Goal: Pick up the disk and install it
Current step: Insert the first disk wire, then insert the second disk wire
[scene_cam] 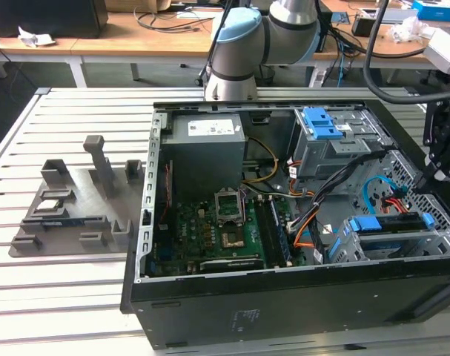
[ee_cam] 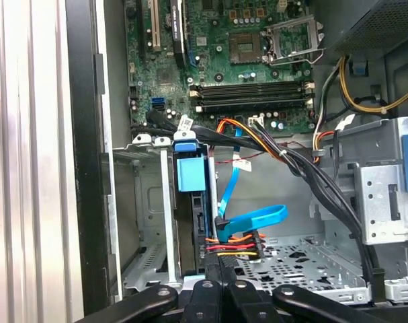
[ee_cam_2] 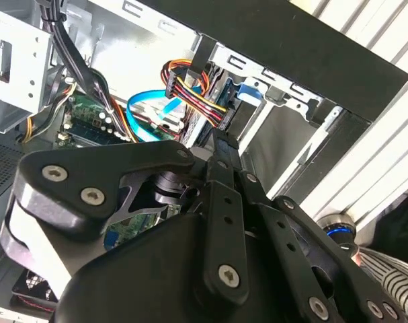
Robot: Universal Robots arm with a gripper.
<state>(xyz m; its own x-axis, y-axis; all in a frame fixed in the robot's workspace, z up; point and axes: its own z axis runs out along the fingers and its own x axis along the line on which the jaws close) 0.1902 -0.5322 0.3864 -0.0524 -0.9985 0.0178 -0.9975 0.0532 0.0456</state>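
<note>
Finding, in the exterior view, an open computer case (scene_cam: 147,222) lying on a slatted table (scene_cam: 61,297), and spotting the gripper (scene_cam: 421,178) hanging at the exterior view's right, tips dipping toward the drive cage (scene_cam: 343,248) in the case's near right corner. Seeing the disk (scene_cam: 388,221) sitting edge-up in that cage, blue rails showing at both ends, with a grey fixture (scene_cam: 69,204) lying well apart at the exterior view's left. Turning to the second wrist view and noting the gripper (ee_cam_2: 219,138) drawn closed, fingers (ee_cam_2: 224,168) pressed together with no gap and nothing caught between them, ending just beside a plug of coloured wires (ee_cam_2: 190,84). Turning to the first wrist view and finding the disk (ee_cam: 190,222) standing in the cage beside the case wall, a blue cable (ee_cam: 257,219) curling next to it, the closed gripper (ee_cam: 220,264) reaching just beside the wire plug (ee_cam: 234,245).
</note>
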